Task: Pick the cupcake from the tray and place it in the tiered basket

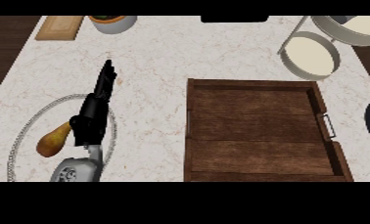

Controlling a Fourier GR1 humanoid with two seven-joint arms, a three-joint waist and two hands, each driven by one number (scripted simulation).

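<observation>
While the tray [253, 130] is sitting at the counter's [159, 56] near edge, right of the middle, its wooden floor is showing bare. No cupcake is lying in it, and none is showing anywhere in the head view. Whether it is sitting in the basket's part-hidden upper tier or somewhere outside the view cannot be told.

The basket [311, 57] is standing at the far right corner. Its lower tier is facing up, pale and with nothing in it. The upper tier is running off the far edge.

The left hand [94, 113] is stretching out flat near the counter's left edge, fingers [107, 74] straight and pointing away, grasping nothing. The right hand is not showing.

Handling, as a judgement:
- A cupcake is likely light, with a soft crumb and a top that smears easily.
- The hold is best taken low, on opposite sides of the paper case.
- It is best kept upright and set down level on a tier.

Count:
- One tray.
- One basket, two tiers showing.
- One hand.
- One brown pear-shaped thing [54, 140], lying just left of the hand near the near left corner.
- One thin pale ring [29, 118] looping around it, possibly a clear plate's rim.
- One board [61, 27] at the far left corner.
- One bowl [112, 23] just right of the board.
- Zero cupcakes visible.
</observation>
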